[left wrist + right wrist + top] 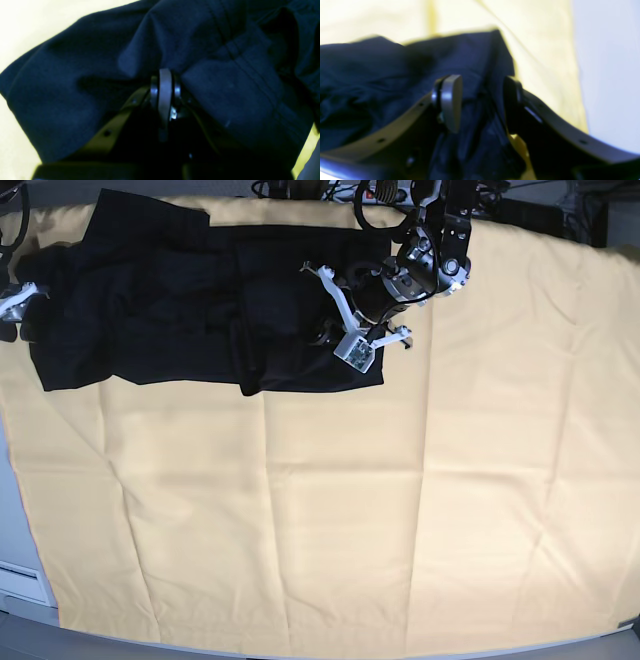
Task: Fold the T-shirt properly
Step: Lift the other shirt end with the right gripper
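The black T-shirt [150, 300] lies partly folded and wrinkled at the back left of the pale yellow cloth. My left gripper [325, 330] is raised over its right part. In the left wrist view this gripper [165, 75] is shut on a pinch of T-shirt [75, 87] fabric that bunches around the pads. My right gripper [22, 305] is at the shirt's left end. In the right wrist view it [481, 100] stands open, and a hemmed edge of the T-shirt [370, 75] runs between its fingers [450, 100].
The big pale yellow cloth [350, 510] covers nearly the whole table, with creases across it. Its left edge borders a grey-white surface [15, 560]. Cables and arm bases crowd the back edge [400, 195].
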